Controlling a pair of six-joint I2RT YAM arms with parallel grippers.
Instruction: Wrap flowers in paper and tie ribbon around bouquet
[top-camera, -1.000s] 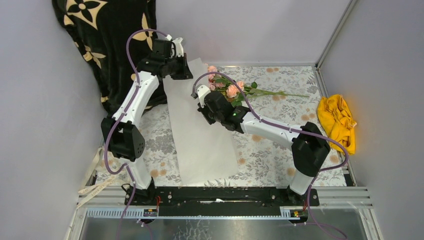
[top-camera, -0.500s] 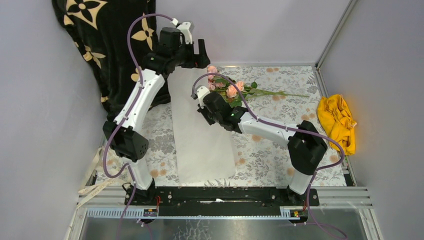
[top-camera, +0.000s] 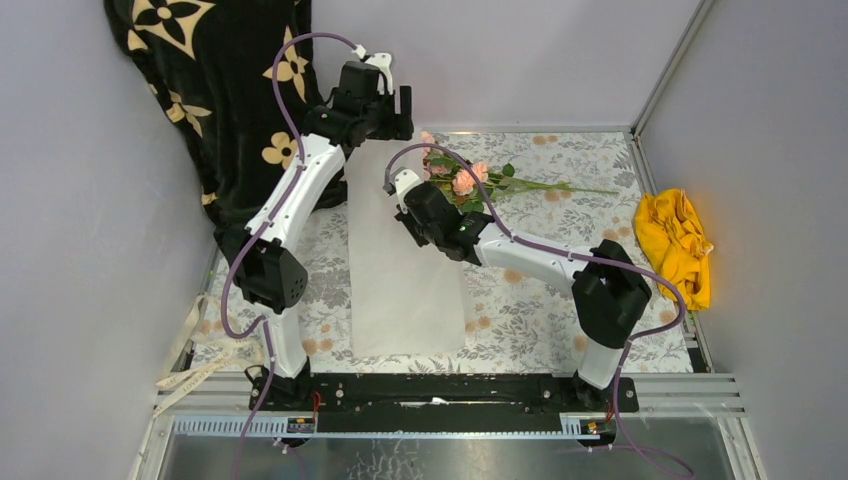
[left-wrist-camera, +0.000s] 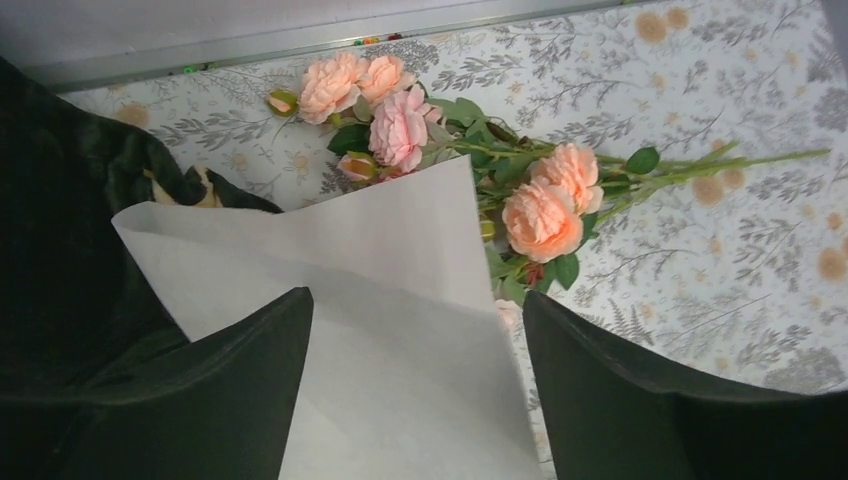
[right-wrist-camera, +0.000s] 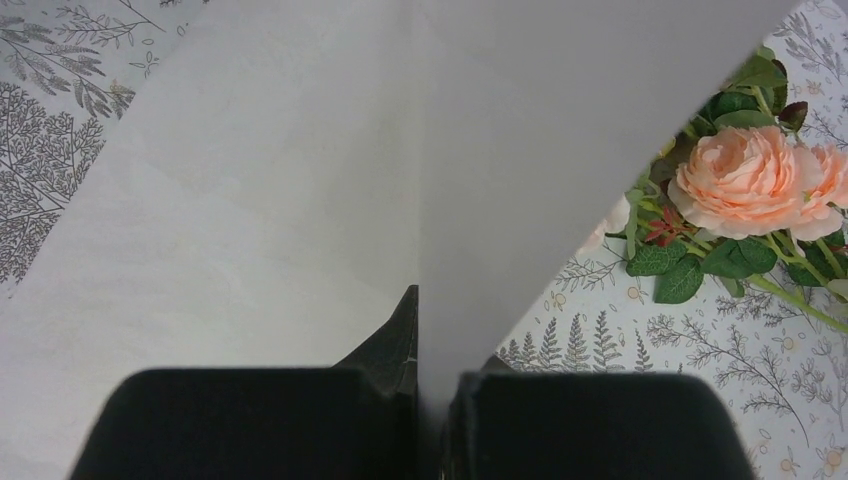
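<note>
The white paper (top-camera: 400, 280) lies lengthwise down the middle of the table, its right edge lifted and folded over. My right gripper (top-camera: 408, 215) is shut on that raised edge; in the right wrist view the sheet (right-wrist-camera: 250, 200) runs straight into the closed jaws (right-wrist-camera: 435, 340). The pink flowers (top-camera: 465, 180) lie just right of the paper's far end, stems pointing right, partly under the fold (right-wrist-camera: 745, 180). My left gripper (top-camera: 402, 100) hovers open above the paper's far end (left-wrist-camera: 380, 260), nothing between its fingers (left-wrist-camera: 415, 298). The cream ribbon (top-camera: 195, 372) trails off the table's near left corner.
A black cloth with cream flower shapes (top-camera: 220, 80) hangs at the back left, touching the paper's far corner. A yellow cloth (top-camera: 675, 245) lies at the right edge. Walls close in on three sides. The tablecloth (top-camera: 560, 320) is grey leaf-patterned.
My left gripper opened, let go of the paper's far corner, and rose slightly toward the back. The right gripper kept its grip and barely moved.
</note>
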